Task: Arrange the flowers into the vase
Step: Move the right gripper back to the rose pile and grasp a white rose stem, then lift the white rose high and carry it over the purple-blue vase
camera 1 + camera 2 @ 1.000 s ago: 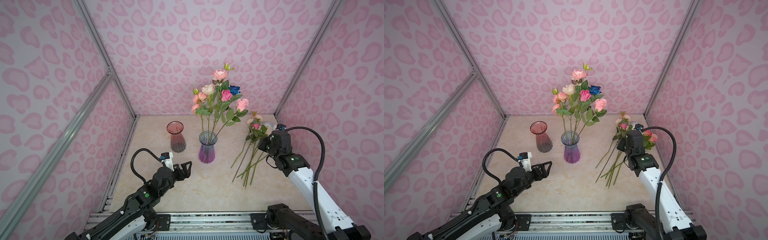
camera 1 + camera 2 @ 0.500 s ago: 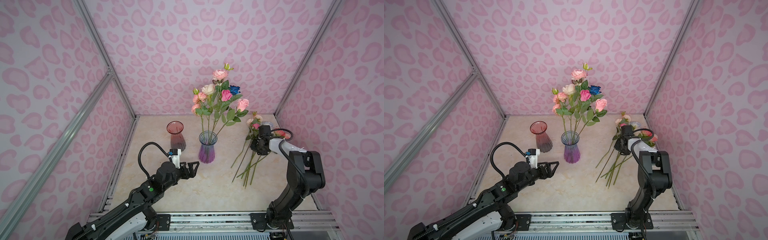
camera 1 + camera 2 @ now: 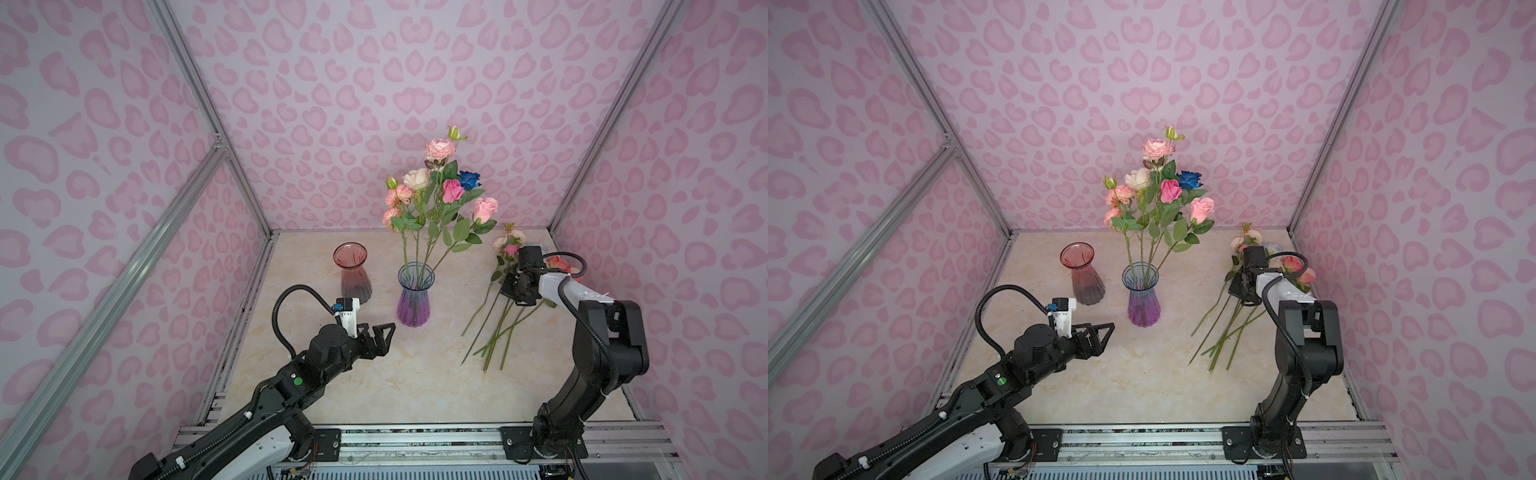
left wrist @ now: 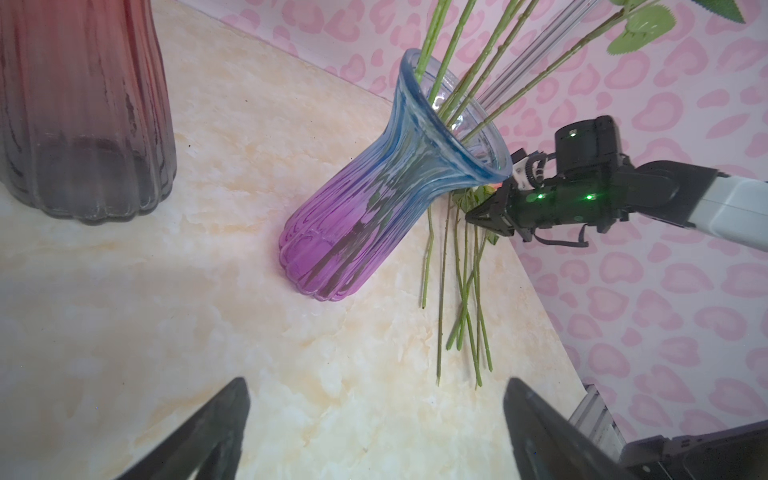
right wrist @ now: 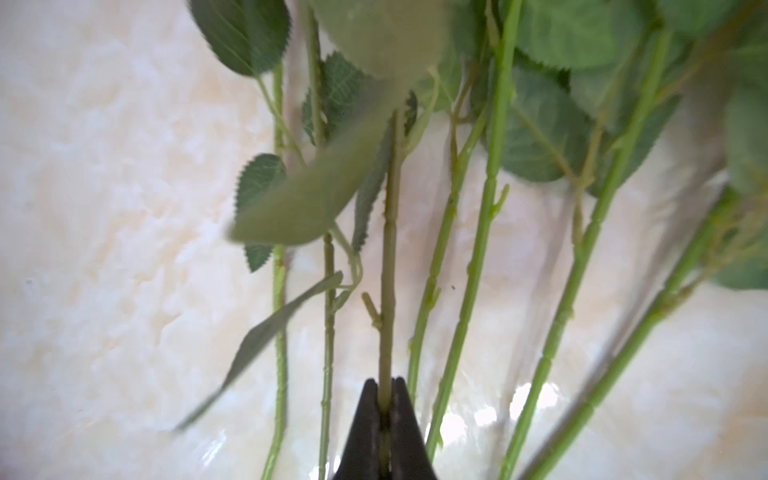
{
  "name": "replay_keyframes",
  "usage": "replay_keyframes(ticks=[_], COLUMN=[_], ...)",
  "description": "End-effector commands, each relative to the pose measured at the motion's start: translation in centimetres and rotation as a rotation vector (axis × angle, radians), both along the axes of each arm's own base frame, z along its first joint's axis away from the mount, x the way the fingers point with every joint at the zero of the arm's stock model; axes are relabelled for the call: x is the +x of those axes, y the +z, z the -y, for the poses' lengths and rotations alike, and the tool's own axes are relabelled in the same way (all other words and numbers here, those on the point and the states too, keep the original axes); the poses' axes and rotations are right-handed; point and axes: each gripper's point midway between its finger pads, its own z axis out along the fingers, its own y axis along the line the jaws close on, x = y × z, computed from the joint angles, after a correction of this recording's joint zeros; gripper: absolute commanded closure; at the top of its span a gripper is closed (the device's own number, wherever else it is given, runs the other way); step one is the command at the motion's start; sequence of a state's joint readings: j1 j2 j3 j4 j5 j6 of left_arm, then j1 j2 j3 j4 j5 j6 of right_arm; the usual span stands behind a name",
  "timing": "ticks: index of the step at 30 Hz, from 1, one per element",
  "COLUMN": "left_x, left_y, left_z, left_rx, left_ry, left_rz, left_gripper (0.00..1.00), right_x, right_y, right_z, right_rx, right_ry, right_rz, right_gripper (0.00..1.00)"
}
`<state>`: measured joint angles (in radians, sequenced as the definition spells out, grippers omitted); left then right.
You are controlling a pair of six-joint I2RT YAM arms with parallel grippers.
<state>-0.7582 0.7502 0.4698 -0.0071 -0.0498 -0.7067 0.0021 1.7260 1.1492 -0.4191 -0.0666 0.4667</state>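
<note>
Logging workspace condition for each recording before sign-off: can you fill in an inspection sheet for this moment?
Surface: pale marble-look tabletop; no spills seen.
Job's things: blue-to-purple glass vase upright, holding several roses; loose roses lie on the table at the right.
Clutter: red glass vase, upright and empty, beside the purple one.
Claws: left claw open, holding nothing, in front of the vases; right claw shut on one stem of the loose pile.
Cables: left arm's black corrugated cable loops free above the wrist; right arm's cable arcs close to the loose rose heads.
Surroundings: pink heart-print walls, aluminium frame posts; nothing else seen.
</note>
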Motion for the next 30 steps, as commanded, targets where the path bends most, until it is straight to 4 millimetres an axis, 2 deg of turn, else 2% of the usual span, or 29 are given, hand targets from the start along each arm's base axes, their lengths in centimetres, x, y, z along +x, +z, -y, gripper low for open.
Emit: replay_keyframes(ticks=[1, 10, 14, 18, 23, 26, 30], left_x=[0.4, 0.5, 0.6, 0.6, 0.4, 0.4, 0.4], left_y=[1.0, 1.3, 1.8, 2.0, 3.7, 5.3, 5.8], left_z=[0.3, 0.6, 0.2, -0.3, -1.6, -3.0, -4.9], left_rx=[-0.002, 0.000, -0.014, -0.012, -0.046, -0.088, -0.101], left_ry=[-0.005, -0.015, 0.003, 0.024, 0.076, 0.138, 0.221], left_rz=[0.024, 0.025, 0.041, 0.054, 0.087, 0.121, 0.148], left_gripper=[0.04, 0.03, 0.03, 0.03, 0.04, 0.04, 0.05], right_x=[-0.5, -2.3, -3.5, -5.0, -8.3, -9.9, -11.5], right_y=[2.5, 13.3, 18.7, 23.5, 30.2, 33.2, 36.8], right_z=[0.5, 0.2, -0.9, -3.1, -5.6, -6.1, -7.1], right_rx=[-0.053, -0.079, -0.060, -0.041, -0.086, -0.111, -0.106], right_ry=[-0.015, -0.030, 0.000, 0.070, 0.139, 0.156, 0.199], right_rz=[0.047, 0.317, 0.494, 0.647, 0.886, 0.984, 1.100], right_gripper=[0.99, 1.00, 0.99, 0.99, 0.98, 0.98, 0.98])
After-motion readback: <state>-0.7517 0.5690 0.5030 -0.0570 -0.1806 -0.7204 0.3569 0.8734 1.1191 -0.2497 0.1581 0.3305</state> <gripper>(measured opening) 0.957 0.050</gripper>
